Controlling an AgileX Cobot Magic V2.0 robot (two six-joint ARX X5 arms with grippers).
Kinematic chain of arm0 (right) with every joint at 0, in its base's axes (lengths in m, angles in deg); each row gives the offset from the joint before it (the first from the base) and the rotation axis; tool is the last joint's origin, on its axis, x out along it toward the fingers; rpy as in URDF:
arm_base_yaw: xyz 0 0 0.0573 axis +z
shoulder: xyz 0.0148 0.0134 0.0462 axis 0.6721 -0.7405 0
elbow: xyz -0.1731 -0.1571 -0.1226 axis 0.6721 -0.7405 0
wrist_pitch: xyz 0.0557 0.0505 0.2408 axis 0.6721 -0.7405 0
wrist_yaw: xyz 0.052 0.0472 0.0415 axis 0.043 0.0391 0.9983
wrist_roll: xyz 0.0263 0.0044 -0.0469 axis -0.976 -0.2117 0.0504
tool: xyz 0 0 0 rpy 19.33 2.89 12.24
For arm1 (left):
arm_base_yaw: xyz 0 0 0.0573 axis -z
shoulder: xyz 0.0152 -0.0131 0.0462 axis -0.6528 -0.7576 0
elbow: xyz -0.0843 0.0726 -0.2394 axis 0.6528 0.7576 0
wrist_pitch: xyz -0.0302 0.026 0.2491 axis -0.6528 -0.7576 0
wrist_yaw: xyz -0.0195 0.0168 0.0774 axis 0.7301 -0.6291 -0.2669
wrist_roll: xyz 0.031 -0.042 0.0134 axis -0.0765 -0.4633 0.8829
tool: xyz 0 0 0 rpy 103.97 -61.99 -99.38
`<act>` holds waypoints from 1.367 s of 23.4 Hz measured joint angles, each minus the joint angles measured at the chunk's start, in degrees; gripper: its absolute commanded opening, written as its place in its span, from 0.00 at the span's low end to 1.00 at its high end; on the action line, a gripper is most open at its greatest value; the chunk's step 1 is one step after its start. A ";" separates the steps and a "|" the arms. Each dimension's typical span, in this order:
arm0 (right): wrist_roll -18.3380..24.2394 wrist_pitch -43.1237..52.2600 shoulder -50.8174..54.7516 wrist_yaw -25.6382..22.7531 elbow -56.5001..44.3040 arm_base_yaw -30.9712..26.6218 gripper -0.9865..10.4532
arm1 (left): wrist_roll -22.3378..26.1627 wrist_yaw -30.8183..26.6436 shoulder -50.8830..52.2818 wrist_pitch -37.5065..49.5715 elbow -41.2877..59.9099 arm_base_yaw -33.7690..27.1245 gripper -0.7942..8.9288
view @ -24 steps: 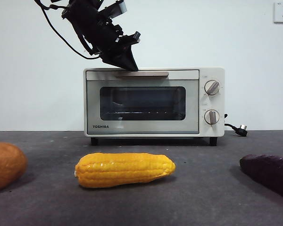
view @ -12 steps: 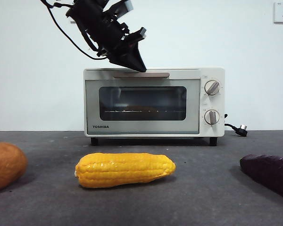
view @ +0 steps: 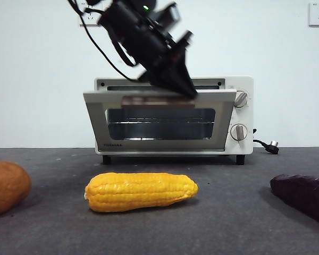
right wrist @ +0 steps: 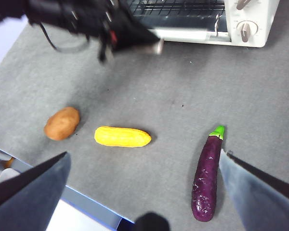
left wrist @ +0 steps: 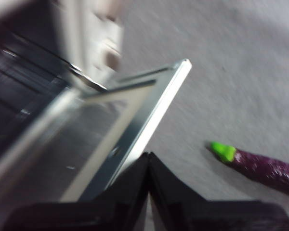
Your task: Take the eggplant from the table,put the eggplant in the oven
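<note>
Eggplant [right wrist: 208, 179] lies on the table [right wrist: 173, 106], untouched, out at the front edge with its green stem end toward the oven [view: 231, 114]; in the front view I catch only its dark rounded end at the side of the frame. What has changed in the last second is the oven door [view: 98, 119]: it stood flush and closed, and now it is tipped outward from the top with the wire rack showing behind the glass. My left gripper [view: 183, 87] has come down from the oven's upper edge and sits at the door's bar handle [view: 157, 101], jaws pressed together to a single point as I see them in the left wrist view, so I judge it is dragging the handle down rather than clamping it. That means the way in is being cleared, but the door is only part open and needs to swing further before anything long can pass.

My right gripper [right wrist: 144, 166] hangs high above the front of the table, jaws spread wide and holding nothing. The eggplant sits well below it, close to one jaw, while the corn [right wrist: 122, 136] and the orange-brown vegetable [right wrist: 61, 123] lie off toward the other side, clear of the eggplant.
</note>
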 measured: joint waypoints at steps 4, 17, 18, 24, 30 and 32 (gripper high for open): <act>0.00 0.26 -0.33 -0.07 0.00 0.00 0.58 | 0.00 -0.87 -0.87 -0.70 0.55 2.78 0.08; 0.00 0.31 -0.33 -0.09 0.00 0.00 0.58 | -0.76 0.11 -0.87 0.81 0.55 6.60 0.08; 0.00 0.31 -0.33 -0.09 0.00 0.00 0.58 | -0.81 0.11 -0.85 0.81 0.55 6.54 0.08; 0.00 0.20 -1.18 -0.09 0.00 0.00 0.58 | -1.60 -0.13 5.31 0.81 0.55 3.80 0.08; 0.00 0.17 -1.27 -0.09 0.00 0.00 0.58 | -3.91 -2.60 16.70 0.87 0.55 -4.46 0.08; 0.00 0.17 -1.29 -0.09 0.00 0.00 0.58 | -4.52 -2.99 20.65 0.11 0.55 -7.93 0.08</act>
